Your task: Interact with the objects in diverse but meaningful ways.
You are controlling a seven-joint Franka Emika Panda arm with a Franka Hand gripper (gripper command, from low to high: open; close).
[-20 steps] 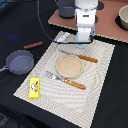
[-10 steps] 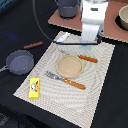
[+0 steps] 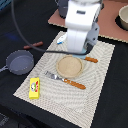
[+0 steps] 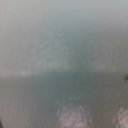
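My gripper [image 3: 79, 49] hangs over the far edge of the woven placemat [image 3: 100, 85], and the arm's white body hides its fingers. The wrist view is only a blurred grey-blue surface, very close. A white-and-blue tube [image 3: 60, 40] peeks out on the exterior view's left of the arm. The dark grey frying pan [image 3: 19, 62] with its grey handle [image 3: 33, 46] lies left of the mat. A yellow box [image 3: 34, 88] rests on the mat's near left corner. No carton shows.
A beige round plate [image 3: 69, 66] sits mid-mat, just in front of the arm. A fork-like tool with an orange handle [image 3: 66, 80] lies nearer, and another orange handle [image 3: 90, 60] lies to the plate's right. A bowl [image 3: 123, 17] stands on a brown board at the back right.
The arm swung to the exterior view's right, then back left, and has risen higher over the mat's far edge. The objects on the table have not moved.
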